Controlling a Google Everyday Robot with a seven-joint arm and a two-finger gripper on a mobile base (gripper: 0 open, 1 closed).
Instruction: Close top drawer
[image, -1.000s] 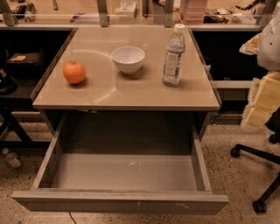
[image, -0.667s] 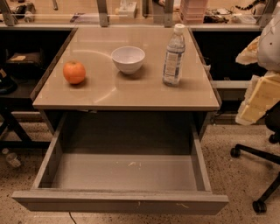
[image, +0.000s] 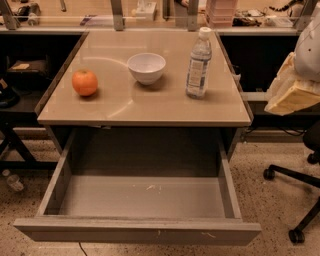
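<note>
The top drawer (image: 137, 230) is pulled far out of the desk, towards me. It is a wide grey metal tray with nothing inside, and its front edge has small pale scratches right of centre. My gripper (image: 291, 94) is at the right edge of the view, a pale cream and white shape well above desk height. It is well to the right of the drawer and apart from it.
On the beige desk top (image: 150, 107) stand an orange (image: 85, 82), a white bowl (image: 146, 67) and a clear water bottle (image: 199, 62). An office chair base (image: 295, 200) stands on the speckled floor at the right. Dark shelving (image: 15, 85) is at the left.
The pale gripper at the right edge has been closing, while the arm has barely moved. The drawer stays open, and the things on the desk have not moved.
</note>
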